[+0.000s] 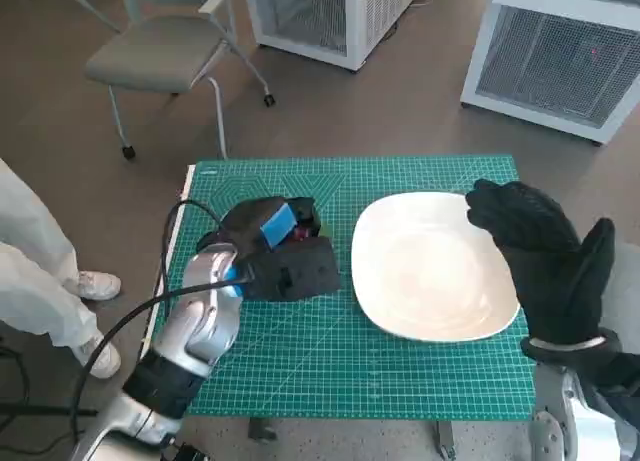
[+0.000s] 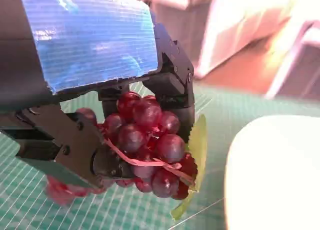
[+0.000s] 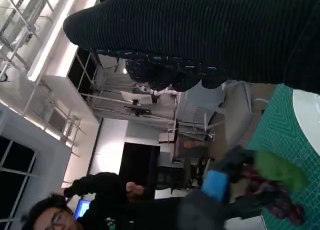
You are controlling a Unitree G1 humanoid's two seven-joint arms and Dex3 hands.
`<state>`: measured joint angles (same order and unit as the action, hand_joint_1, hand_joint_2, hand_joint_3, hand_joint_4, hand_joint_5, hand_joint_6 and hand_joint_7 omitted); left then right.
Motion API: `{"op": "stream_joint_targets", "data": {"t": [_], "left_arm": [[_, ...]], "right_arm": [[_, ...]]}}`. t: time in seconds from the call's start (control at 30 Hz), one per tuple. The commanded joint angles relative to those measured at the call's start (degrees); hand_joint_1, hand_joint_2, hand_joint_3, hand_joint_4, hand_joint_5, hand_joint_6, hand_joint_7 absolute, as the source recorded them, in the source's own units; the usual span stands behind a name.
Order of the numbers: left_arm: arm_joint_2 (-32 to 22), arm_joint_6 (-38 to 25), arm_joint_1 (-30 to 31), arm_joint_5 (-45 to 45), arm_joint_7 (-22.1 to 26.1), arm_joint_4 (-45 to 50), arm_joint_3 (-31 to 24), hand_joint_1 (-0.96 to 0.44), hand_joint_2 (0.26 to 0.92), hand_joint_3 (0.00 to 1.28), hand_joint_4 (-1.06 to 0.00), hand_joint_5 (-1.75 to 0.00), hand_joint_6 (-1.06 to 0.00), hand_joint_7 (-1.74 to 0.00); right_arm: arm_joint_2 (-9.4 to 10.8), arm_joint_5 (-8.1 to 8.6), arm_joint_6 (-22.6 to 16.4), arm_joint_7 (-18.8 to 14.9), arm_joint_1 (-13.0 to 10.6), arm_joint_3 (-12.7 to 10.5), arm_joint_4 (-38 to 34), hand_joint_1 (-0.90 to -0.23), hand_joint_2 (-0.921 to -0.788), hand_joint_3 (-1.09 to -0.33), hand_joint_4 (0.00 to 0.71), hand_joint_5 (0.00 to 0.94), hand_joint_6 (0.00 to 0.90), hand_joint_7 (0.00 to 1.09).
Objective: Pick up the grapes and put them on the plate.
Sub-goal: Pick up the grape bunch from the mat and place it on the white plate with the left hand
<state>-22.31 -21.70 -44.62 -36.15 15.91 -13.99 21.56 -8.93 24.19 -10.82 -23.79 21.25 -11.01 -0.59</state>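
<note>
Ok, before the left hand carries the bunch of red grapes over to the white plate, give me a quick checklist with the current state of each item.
1. Left hand grips the bunch of dark red grapes: ok, fingers closed round it in the left wrist view.
2. Grapes lifted off the green cutting mat: ok.
3. White square plate bare: ok.
4. Path from grapes to plate free: ok, only mat lies between them.
5. Right hand out of the way: not ok, the black glove overlaps the plate's right edge in the head view.
6. Green leaf and pink rubber band hanging loose from the bunch: no.
</note>
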Motion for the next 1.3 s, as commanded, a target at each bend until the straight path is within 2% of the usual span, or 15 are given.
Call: {"op": "stream_joint_targets", "data": {"t": [0.03, 0.1, 0.17, 0.27, 0.33, 0.63, 0.87, 1.3], "left_arm": [[-1.14, -0.61, 1.09, -0.22, 0.88, 7.25, -2.19, 0.0, 0.614, 0.63, -0.65, -1.37, -0.67, -1.19], [-1.27, -0.59, 1.41, -0.24, 0.97, 9.37, -2.76, 0.0, 0.713, 0.41, -0.7, -1.31, -0.71, -1.03], [-1.3, -0.38, 1.79, -0.24, 0.97, 11.02, -3.19, 0.0, 0.791, 0.24, -0.75, -1.25, -0.73, -0.96], [-1.34, 0.28, 2.5, -0.22, 0.75, 13.48, -3.75, 0.0, 0.848, 0.12, -0.79, -1.18, -0.73, -0.94], [-1.34, 0.57, 2.88, -0.29, 0.63, 14.61, -4.0, 0.0, 0.865, 0.08, -0.81, -1.16, -0.73, -0.94], [-0.77, 2.66, 3.69, 0.7, 0.31, 15.47, -5.13, 0.0, 0.881, 0.04, -0.83, -1.13, -0.75, -0.92], [-0.29, 2.81, 3.38, 0.84, 0.8, 14.92, -4.96, 0.0, 0.88, 0.03, -0.84, -1.08, -0.73, -0.98], [3.99, 2.88, 0.52, -0.45, 0.81, 13.38, -1.69, 0.0, 0.89, 0.03, -0.83, -1.07, -0.71, -1.02]], "right_arm": [[-0.32, -0.39, 0.31, -0.06, -0.74, 0.03, -0.8, -0.375, -0.921, -0.643, 0.406, 0.736, 0.17, 0.98], [-0.28, -0.5, 0.17, -0.04, -0.71, 0.04, -0.88, -0.374, -0.921, -0.644, 0.406, 0.735, 0.17, 0.98], [-0.24, -0.56, 0.08, 0.0, -0.69, 0.04, -0.93, -0.374, -0.921, -0.644, 0.407, 0.734, 0.171, 0.98], [-0.19, -0.66, -0.04, 0.1, -0.7, 0.04, -0.96, -0.374, -0.921, -0.643, 0.407, 0.733, 0.171, 0.98], [-0.19, -0.75, -0.15, 0.18, -0.7, 0.02, -1.01, -0.374, -0.921, -0.643, 0.408, 0.733, 0.171, 0.98], [-0.18, -1.0, -0.49, 0.42, -1.08, -0.05, -0.85, -0.375, -0.921, -0.644, 0.408, 0.73, 0.173, 0.98], [-0.01, -0.94, -0.62, 0.47, -1.43, -0.19, -0.57, -0.376, -0.921, -0.644, 0.408, 0.73, 0.176, 0.98], [0.21, -1.13, -1.08, 0.74, -2.4, -0.16, 0.35, -0.377, -0.921, -0.642, 0.41, 0.729, 0.178, 0.98]]}}
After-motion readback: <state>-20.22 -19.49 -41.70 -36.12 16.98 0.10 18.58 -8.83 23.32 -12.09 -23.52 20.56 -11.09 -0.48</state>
